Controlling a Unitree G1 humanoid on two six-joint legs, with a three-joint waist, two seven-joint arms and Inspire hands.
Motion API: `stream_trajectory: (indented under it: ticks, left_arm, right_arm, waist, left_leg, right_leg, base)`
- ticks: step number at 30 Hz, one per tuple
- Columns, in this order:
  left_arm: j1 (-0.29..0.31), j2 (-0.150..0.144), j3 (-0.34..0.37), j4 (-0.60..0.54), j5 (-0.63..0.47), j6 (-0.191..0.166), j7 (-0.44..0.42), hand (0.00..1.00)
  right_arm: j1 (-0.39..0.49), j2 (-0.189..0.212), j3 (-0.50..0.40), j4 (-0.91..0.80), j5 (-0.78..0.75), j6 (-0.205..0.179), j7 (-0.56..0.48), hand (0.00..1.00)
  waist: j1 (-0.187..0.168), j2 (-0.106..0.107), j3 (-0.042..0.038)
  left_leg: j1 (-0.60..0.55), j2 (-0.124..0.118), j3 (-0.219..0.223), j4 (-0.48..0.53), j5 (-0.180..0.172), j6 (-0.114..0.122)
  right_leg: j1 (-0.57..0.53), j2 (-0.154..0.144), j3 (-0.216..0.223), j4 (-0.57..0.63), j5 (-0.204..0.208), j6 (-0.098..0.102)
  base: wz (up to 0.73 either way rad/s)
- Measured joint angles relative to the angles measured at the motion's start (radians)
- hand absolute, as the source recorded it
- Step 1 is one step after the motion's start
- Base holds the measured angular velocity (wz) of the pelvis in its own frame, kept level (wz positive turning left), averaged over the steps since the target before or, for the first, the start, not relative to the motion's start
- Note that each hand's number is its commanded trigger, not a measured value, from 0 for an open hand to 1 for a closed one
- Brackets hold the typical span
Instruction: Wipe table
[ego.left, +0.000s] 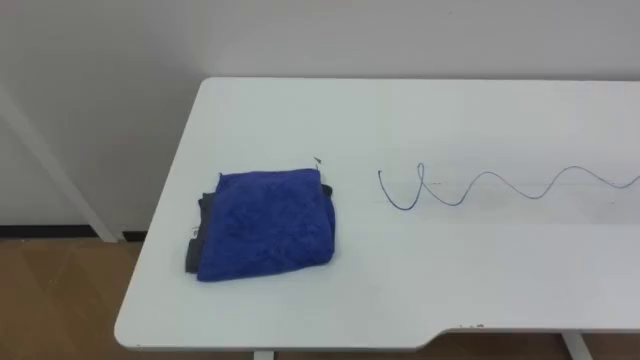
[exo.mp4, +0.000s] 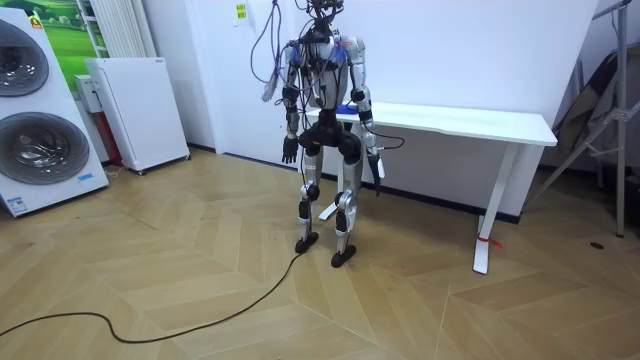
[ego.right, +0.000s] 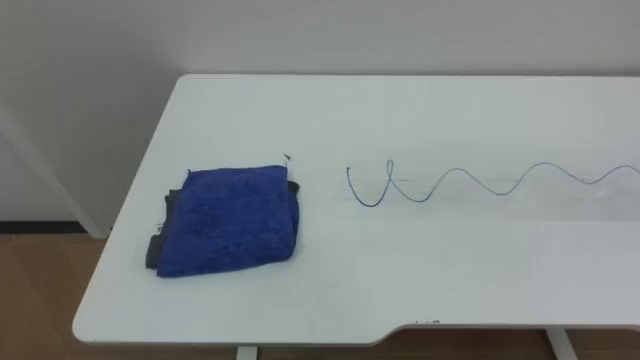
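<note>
A folded blue cloth (ego.left: 265, 222) lies on the white table (ego.left: 400, 110) near its left front corner, with a dark grey layer showing under its left edge. A thin blue wavy line (ego.left: 480, 187) runs across the tabletop from beside the cloth to the right. In the room view I stand at the left end of the table (exo.mp4: 470, 122), facing it, arms hanging down. My left hand (exo.mp4: 290, 152) hangs by my hip on the room view's left. My right hand (exo.mp4: 376, 167) hangs below the table's edge. Neither touches the cloth.
The table's left edge and its curved front edge (ego.left: 440, 335) are close to the cloth. Two stacked washing machines (exo.mp4: 35, 110) and a white cabinet (exo.mp4: 135, 110) stand at the room view's left. A metal stand (exo.mp4: 600, 110) with its legs spread is at its right.
</note>
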Motion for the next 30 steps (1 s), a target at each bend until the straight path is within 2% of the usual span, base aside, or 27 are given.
stream_trajectory:
  ticks: [6,13,19,21,24,25,27,30]
  left_arm:
    - [0.002,0.0,-0.003,0.0,-0.001,0.0,-0.017,0.0]
    - [-0.001,0.0,-0.023,0.002,-0.02,-0.001,-0.039,0.0]
    - [-0.002,-0.007,-0.002,0.014,-0.02,0.009,-0.04,0.0]
    - [0.005,-0.012,0.017,0.014,-0.021,0.012,-0.04,0.0]
    - [0.009,-0.013,0.041,0.013,-0.038,0.029,-0.039,0.0]
    - [0.013,-0.014,0.063,0.012,-0.038,0.03,-0.039,0.0]
    - [0.019,-0.015,0.106,0.012,-0.038,0.028,-0.037,0.0]
    - [0.045,-0.013,0.167,0.0,-0.052,0.029,-0.027,0.0]
  right_arm:
    - [0.001,0.0,0.0,-0.001,-0.001,-0.001,0.012,0.0]
    - [-0.002,0.0,0.0,-0.001,0.011,-0.002,0.011,0.0]
    - [-0.005,0.001,-0.014,0.001,0.077,0.0,-0.007,0.0]
    - [-0.001,0.005,-0.046,0.002,0.126,0.0,-0.022,0.0]
    - [0.004,0.004,-0.125,0.023,0.283,0.001,-0.052,0.0]
    - [0.018,0.004,-0.172,0.02,0.35,0.001,-0.071,0.0]
    - [0.044,0.001,-0.25,0.015,0.464,0.0,-0.098,0.0]
    - [0.079,-0.002,-0.38,0.01,0.667,0.0,-0.147,0.0]
  waist:
    - [-0.002,0.008,0.0012]
    - [-0.002,0.0,-0.0006]
    - [-0.001,-0.004,0.001]
    - [-0.005,-0.007,0.0001]
    - [-0.016,-0.012,0.0011]
    - [-0.032,-0.016,0.0007]
    - [-0.037,-0.016,0.0008]
    - [-0.077,-0.023,0.001]
  left_leg:
    - [0.001,0.0,0.0,0.0,0.0,0.0]
    - [0.001,-0.001,0.0,0.001,0.0,0.0]
    - [0.01,-0.001,0.005,-0.001,0.0,0.0]
    - [0.014,-0.001,0.006,-0.004,0.0,0.0]
    - [0.022,-0.002,0.0,-0.008,0.0,0.0]
    - [0.023,-0.004,-0.009,-0.009,0.0,0.0]
    - [0.029,-0.003,-0.008,-0.016,0.0,0.0]
    - [0.033,-0.003,-0.006,-0.02,0.0,0.0]
  right_leg:
    - [0.0,0.0,0.0,0.004,0.0,0.0]
    - [0.003,-0.001,0.0,-0.003,0.0,0.0]
    - [0.003,-0.001,0.005,-0.004,0.0,0.001]
    - [0.006,-0.001,0.005,-0.004,-0.003,0.001]
    - [0.018,-0.001,0.005,-0.013,-0.004,0.001]
    - [0.024,-0.001,0.006,-0.023,-0.004,0.0]
    - [0.025,0.001,0.011,-0.021,-0.004,0.0]
    - [0.029,0.0,0.009,-0.022,-0.005,-0.001]
  base:
    - [0.0]
    - [0.0]
    - [-0.02]
    - [-0.02]
    - [0.08]
    - [0.12]
    - [0.01]
    - [0.0]
